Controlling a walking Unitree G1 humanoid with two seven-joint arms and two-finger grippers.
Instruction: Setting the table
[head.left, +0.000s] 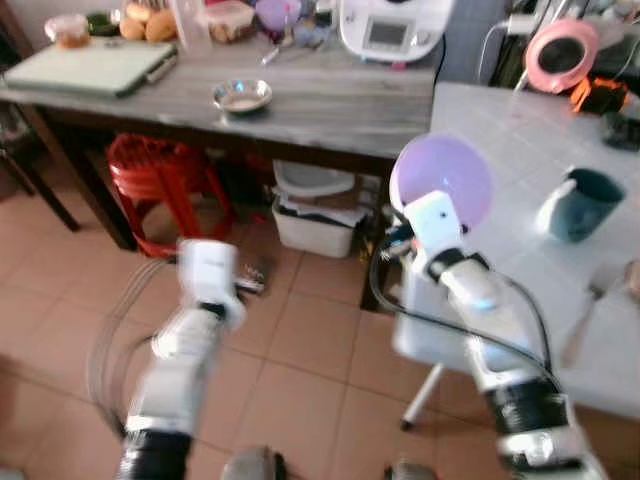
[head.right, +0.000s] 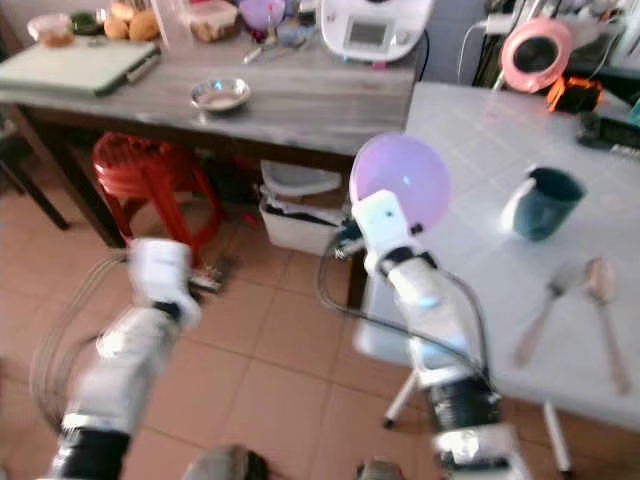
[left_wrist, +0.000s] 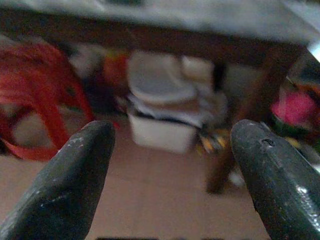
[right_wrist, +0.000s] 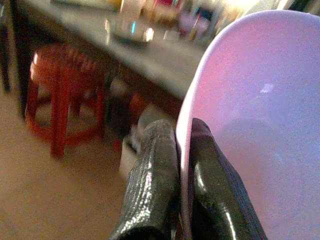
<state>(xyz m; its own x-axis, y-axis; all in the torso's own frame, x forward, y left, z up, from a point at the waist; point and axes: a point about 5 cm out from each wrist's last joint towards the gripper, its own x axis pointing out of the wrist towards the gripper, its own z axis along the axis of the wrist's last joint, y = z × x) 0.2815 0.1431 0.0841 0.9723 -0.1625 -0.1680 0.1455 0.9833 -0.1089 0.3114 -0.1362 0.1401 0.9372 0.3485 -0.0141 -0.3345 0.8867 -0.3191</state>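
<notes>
Left eye view, long grey wooden table (head.left: 330, 105): runs across the back, carrying a small shiny metal bowl (head.left: 241, 96) and a white kitchen appliance (head.left: 392, 30).
White tiled table (head.left: 520, 150): stands on the robot's right, holding a dark teal mug (head.left: 580, 204).
Red plastic stool (head.left: 160, 178): sits under the grey table, beside a white plastic bin (head.left: 315, 215).
Pale purple plastic bowl (head.left: 441, 183): held tilted, above the left edge of the white table.
Right gripper (right_wrist: 181, 150): fingers pinched on the purple bowl's rim, one on each side.
Left gripper (left_wrist: 170, 160): fingers spread wide apart, holding nothing, above the tan floor tiles (head.left: 300, 350).
</notes>
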